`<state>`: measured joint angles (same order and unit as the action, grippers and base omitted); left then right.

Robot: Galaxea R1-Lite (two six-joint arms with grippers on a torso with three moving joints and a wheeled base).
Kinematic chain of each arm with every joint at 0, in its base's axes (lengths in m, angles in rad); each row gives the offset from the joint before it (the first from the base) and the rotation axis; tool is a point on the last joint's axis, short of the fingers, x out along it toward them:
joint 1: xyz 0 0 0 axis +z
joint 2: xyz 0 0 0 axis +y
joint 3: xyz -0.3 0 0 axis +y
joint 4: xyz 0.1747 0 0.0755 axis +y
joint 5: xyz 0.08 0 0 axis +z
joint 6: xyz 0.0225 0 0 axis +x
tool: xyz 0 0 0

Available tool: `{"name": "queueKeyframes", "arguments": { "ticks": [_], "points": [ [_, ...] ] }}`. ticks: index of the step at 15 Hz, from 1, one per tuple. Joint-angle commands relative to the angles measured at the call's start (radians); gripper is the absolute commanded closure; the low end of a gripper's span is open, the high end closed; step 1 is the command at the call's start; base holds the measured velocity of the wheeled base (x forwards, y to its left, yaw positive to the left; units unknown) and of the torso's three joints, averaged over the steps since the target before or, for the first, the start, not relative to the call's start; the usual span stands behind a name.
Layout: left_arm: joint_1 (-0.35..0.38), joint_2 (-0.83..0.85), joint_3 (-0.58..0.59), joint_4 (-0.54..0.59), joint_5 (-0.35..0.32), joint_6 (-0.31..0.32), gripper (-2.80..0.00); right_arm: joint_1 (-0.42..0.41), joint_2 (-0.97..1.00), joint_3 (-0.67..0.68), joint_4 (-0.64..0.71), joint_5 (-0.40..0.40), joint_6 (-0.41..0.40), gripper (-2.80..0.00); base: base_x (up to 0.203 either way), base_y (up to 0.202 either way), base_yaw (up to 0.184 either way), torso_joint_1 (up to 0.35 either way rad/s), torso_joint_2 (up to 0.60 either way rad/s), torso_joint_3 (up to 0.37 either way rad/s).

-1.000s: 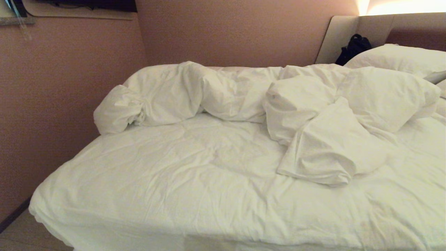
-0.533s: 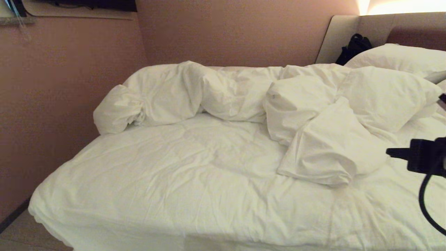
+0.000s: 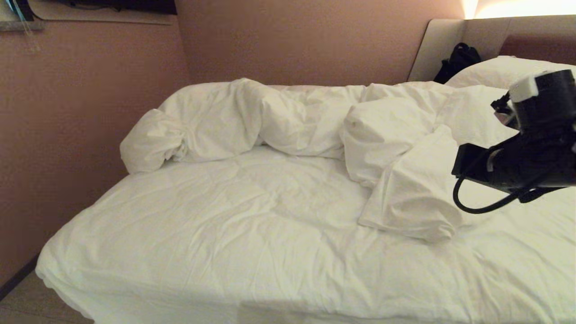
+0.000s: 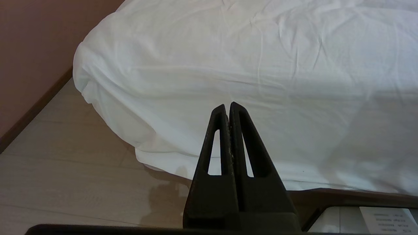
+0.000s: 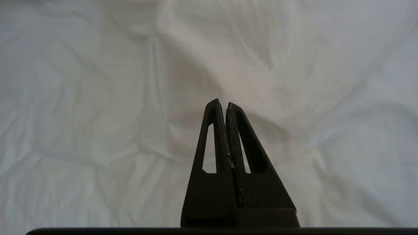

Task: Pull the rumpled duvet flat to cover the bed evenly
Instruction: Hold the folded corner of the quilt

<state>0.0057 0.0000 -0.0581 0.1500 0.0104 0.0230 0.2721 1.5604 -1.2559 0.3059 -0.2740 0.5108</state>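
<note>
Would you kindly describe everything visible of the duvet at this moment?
The duvet is a thick, puffy white quilt in creased cotton, bunched in a long rumpled ridge along the far side of the bed, by the wall. One folded flap spills toward the near side. It lies on the sheet and abuts a pillow. Neither tool touches it.

The left claw (image 4: pixel 227 106) hangs low beside the bed (image 4: pixel 343 194), its two black fingers (image 4: pixel 218 137) pressed together and empty, tips pointing at the white bedding (image 4: pixel 261 81) draped over the mattress corner. The creased cloth hangs down over the side to a dark base strip. Pale wood-look floor (image 4: pixel 65 163) lies below, meeting a pinkish wall (image 4: pixel 36 49) with a dark skirting.
</note>
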Motion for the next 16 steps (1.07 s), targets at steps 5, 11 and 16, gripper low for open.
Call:
{"name": "queueKeyframes", "arguments": {
  "ticks": [5, 11, 16],
  "points": [
    [0.000, 0.000, 0.000, 0.000, 0.000, 0.000, 0.00, 0.036, 0.153, -0.106, 0.057, 0.014, 0.098, 0.00, 0.000, 0.000, 0.000, 0.000, 0.00, 0.000],
    [0.000, 0.000, 0.000, 0.000, 0.000, 0.000, 0.00, 0.085, 0.253, -0.186, 0.061, 0.056, 0.148, -2.80, 0.000, 0.000, 0.000, 0.000, 0.00, 0.000],
    [0.000, 0.000, 0.000, 0.000, 0.000, 0.000, 0.00, 0.085, 0.328, -0.237, 0.055, 0.056, 0.182, -2.80, 0.000, 0.000, 0.000, 0.000, 0.00, 0.000]
  ]
}}
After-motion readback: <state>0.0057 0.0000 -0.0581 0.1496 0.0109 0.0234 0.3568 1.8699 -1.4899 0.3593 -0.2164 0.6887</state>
